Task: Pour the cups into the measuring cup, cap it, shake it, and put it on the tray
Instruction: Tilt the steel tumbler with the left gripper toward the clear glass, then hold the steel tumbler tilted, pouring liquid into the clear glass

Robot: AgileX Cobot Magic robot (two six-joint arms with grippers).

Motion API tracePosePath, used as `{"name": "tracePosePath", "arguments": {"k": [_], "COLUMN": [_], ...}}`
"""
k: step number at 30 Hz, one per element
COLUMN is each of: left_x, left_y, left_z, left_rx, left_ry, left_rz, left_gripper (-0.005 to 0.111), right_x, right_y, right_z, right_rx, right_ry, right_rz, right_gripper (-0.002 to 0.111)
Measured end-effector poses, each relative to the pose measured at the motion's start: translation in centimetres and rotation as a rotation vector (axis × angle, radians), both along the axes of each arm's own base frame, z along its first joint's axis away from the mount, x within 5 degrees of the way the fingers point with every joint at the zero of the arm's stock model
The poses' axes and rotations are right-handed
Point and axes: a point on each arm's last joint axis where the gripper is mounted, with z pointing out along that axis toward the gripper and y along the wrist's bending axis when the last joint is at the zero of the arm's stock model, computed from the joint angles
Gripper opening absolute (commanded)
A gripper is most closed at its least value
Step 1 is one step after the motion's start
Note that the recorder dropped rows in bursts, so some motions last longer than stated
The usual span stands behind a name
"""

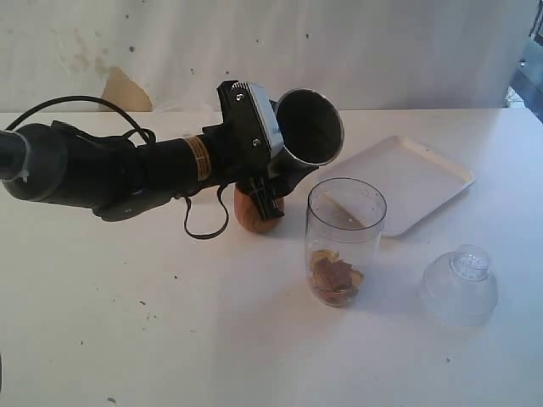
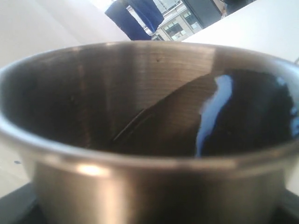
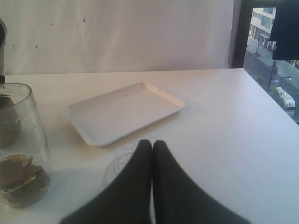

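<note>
We see the steel tumbler (image 1: 310, 127) tipped sideways just above the measuring cup (image 1: 345, 242), something dark and glossy inside it. The measuring cup stands mid-table, holding brown pieces. Our left gripper (image 1: 280, 161) clasps the steel tumbler; the right gripper (image 3: 152, 156) is closed on nothing, away from the tray (image 1: 424, 174).

Left claw (image 1: 285, 161) aloft, right claw (image 3: 152, 145) closed.
</note>
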Motion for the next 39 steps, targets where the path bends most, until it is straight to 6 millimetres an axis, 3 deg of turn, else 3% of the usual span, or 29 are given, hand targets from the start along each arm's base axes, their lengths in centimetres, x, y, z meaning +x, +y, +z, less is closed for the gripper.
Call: {"name": "tracePosePath", "arguments": {"k": [39], "left_x": [-0.73], "left_y": [-0.86], "left_z": [-0.44], "left_rx": [0.174], "left_ry": [-0.172], "left_rz": [-0.066], "left_gripper": [0.0], "right_x": [0.0], "right_y": [0.0], "right_z": [0.0], "right_rx": [0.0], "right_ry": [0.0], "right_rz": [0.0], "right_gripper": [0.0]}}
